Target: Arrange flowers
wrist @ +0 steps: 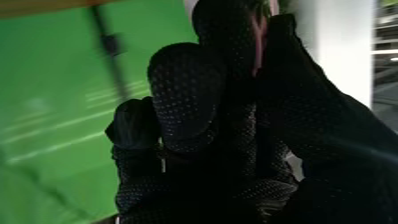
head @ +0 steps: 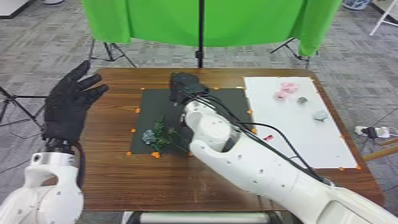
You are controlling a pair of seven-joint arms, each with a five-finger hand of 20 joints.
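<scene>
My left hand (head: pixel 69 102) is at the left of the table in the head view, its fingers straight and spread. Over the dark mat's back part is my right hand (head: pixel 187 86). In the right wrist view, the fingers and thumb of my right hand (wrist: pixel 213 120) pinch a thin pinkish flower stem (wrist: pixel 258 47), with a bit of green at its upper end; the glove hides most of it. A pale blue flower (head: pixel 149 136) with green leaves (head: pixel 161 135) lies on the dark mat (head: pixel 149 107), left of the right forearm.
On the white board (head: pixel 311 150) at the right are pink flowers (head: pixel 287 89), a small grey flower (head: pixel 302 100), a pale grey-green flower (head: pixel 321 115) and a small red piece (head: pixel 268 137). Orange bits line the mat and board. A green cloth (head: pixel 160 22) hangs behind the table.
</scene>
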